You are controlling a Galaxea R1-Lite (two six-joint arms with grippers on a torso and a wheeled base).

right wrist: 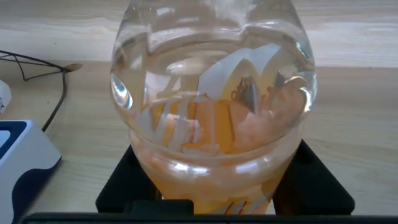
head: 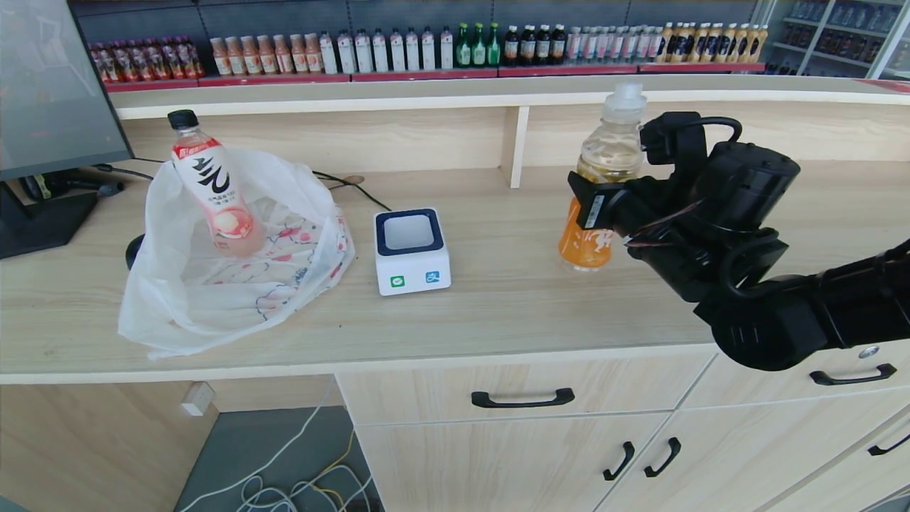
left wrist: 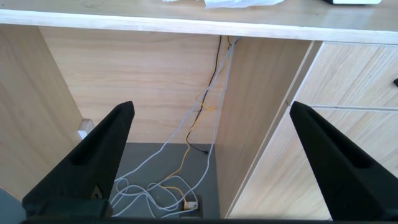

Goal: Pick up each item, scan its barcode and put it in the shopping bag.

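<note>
Bottle with orange label [head: 610, 153] stood upright over the bench [head: 512, 299], pinched by the right tool [head: 603, 210], apart from the white scanner [head: 412, 250]. Farther left, the pink bottle [head: 217, 195] stood inside the shopping bag [head: 213, 299]. Below the bench edge, the left tool [left wrist: 211, 112] hung spread.

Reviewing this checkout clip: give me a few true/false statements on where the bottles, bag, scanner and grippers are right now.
1. The right gripper holds the orange bottle. True.
2. The scanner sits between the bag and the orange bottle. True.
3. The pink bottle lies beside the scanner. False: the pink bottle stands inside the bag.
4. The left gripper is shut on a bottle. False: the left gripper is open and empty.
</note>
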